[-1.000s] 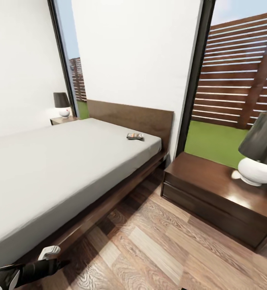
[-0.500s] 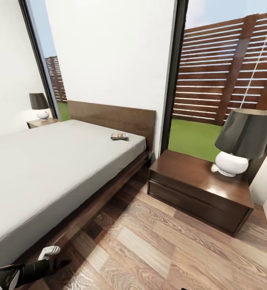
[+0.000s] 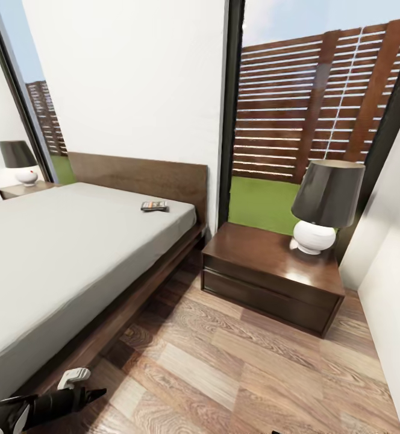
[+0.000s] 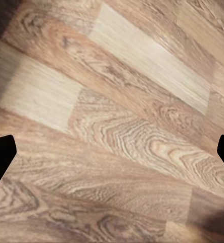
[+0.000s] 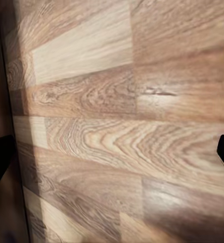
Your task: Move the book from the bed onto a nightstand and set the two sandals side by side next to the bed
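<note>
Dark book on grey bed

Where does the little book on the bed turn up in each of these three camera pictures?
Head view: the book lies on the grey mattress of the bed, near the headboard, on the side toward the nightstand.
Left wrist view: not in it; wood-plank floor lies between the tool's dark fingertips.
Right wrist view: not in it; again plank floor.
Shared landmark: the wood-plank floor, seen in all three.
</note>
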`<state>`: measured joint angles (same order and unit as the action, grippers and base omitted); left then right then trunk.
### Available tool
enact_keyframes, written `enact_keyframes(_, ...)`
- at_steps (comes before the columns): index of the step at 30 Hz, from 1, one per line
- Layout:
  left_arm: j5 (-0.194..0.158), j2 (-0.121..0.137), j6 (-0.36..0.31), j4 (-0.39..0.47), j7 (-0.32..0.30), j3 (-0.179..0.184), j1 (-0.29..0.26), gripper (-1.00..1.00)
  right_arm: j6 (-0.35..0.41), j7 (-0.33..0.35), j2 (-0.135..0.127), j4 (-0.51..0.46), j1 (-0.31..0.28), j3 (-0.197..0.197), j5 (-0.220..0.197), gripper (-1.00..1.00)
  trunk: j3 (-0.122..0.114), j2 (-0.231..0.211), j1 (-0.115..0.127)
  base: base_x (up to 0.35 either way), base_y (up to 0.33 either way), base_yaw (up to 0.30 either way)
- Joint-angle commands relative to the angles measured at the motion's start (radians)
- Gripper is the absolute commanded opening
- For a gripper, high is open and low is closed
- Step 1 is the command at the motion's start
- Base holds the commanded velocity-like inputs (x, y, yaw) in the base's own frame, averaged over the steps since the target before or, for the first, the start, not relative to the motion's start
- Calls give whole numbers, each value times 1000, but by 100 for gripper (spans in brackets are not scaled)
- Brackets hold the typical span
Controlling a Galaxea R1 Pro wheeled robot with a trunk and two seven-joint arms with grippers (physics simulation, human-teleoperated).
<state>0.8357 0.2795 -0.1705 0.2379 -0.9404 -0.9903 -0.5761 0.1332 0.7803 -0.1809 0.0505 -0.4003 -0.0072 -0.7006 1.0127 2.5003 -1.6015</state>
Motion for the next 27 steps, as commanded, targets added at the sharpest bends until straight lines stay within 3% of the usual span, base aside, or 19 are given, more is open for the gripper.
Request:
enact_keyframes(1, 4, 0, -11, 1, -6, -8, -1, 100, 9, 5, 0, 3, -2, 0, -10, 100, 1, 0, 0, 48, 0, -264)
enact_keyframes(27, 4, 0, -11, 1, -6, -8, -1, 100, 9, 5, 0, 3, -2, 0, -9, 100, 1, 0, 0, 101, 0, -238)
